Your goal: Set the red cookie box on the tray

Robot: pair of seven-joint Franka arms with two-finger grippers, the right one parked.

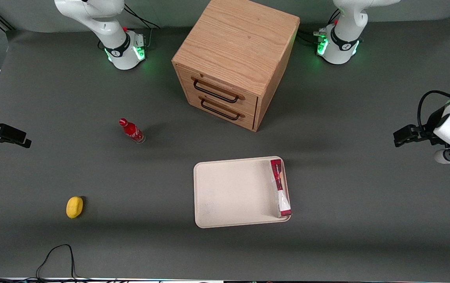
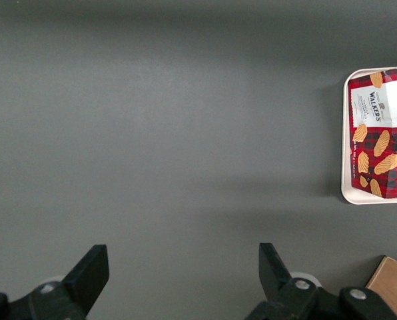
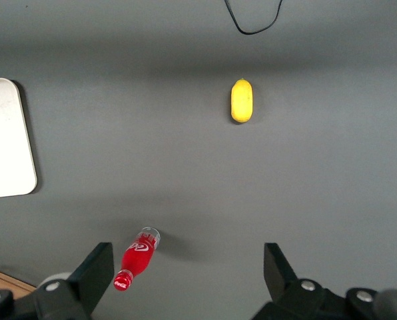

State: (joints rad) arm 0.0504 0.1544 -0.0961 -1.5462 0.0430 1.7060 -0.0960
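Observation:
The red cookie box (image 1: 280,188) stands on a narrow side on the cream tray (image 1: 229,192), along the rim nearest the working arm's end of the table. In the left wrist view its red face with printed cookies (image 2: 380,143) shows inside the tray's rim (image 2: 346,133). My left gripper (image 1: 401,137) hangs above bare table well away from the tray, toward the working arm's end. It is open (image 2: 183,260), with only grey mat between its fingers.
A wooden drawer cabinet (image 1: 236,63) stands farther from the front camera than the tray; its corner (image 2: 392,287) shows in the left wrist view. A small red bottle (image 1: 132,131) and a yellow fruit (image 1: 74,206) lie toward the parked arm's end.

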